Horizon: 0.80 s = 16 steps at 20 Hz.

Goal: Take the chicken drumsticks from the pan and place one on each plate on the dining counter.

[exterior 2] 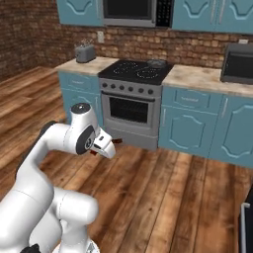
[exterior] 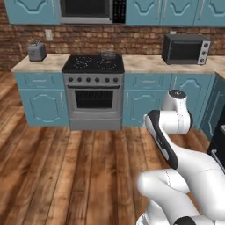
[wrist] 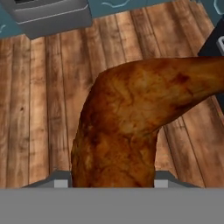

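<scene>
A glossy orange-brown chicken drumstick (wrist: 127, 118) looms large in the hand view, held between my gripper (wrist: 111, 181), which is shut on it above the wood floor. In the right base view the gripper (exterior 2: 105, 147) hangs at mid height in front of the oven, and small brown ends of the drumstick (exterior 2: 117, 141) stick out beside it. The pan (exterior: 108, 55) (exterior 2: 156, 63) sits on the stove's back right burner, far from the gripper; what lies in it is too small to tell. The plates and the dining counter are out of view.
A black-topped stove with an oven (exterior: 93, 94) stands among teal cabinets against the brick wall. A toaster (exterior: 37, 51) sits on the left worktop, a toaster oven (exterior: 185, 49) on the right. A dark object (exterior: 218, 145) stands at the right edge. Open wood floor (exterior: 66, 176) lies between.
</scene>
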Available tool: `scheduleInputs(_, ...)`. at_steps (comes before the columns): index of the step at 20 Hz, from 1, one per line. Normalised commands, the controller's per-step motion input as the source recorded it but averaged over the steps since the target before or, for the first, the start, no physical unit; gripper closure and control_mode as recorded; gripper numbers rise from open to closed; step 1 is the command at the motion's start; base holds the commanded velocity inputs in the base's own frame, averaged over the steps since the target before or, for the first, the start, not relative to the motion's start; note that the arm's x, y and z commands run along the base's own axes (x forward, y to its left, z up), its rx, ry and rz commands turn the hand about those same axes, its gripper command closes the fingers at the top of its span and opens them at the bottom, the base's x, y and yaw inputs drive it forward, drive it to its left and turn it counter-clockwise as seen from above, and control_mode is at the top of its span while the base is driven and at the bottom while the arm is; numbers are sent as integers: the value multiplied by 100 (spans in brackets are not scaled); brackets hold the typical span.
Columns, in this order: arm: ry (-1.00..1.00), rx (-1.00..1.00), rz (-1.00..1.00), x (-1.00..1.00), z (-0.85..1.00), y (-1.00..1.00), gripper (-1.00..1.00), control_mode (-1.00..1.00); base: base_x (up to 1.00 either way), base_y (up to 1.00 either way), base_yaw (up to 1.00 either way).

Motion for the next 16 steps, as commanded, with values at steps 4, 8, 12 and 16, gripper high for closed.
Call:
scheduleInputs(4, 0, 0, 0, 0, 0, 0, 100, 100, -100, 48, 10)
scheduleInputs(8, 0, 0, 0, 0, 0, 0, 100, 100, -100, 54, 14)
scheduleInputs(12, 0, 0, 0, 0, 0, 0, 100, 100, -100, 70, 27)
scheduleInputs(16, 0, 0, 0, 0, 0, 0, 100, 100, -100, 91, 25)
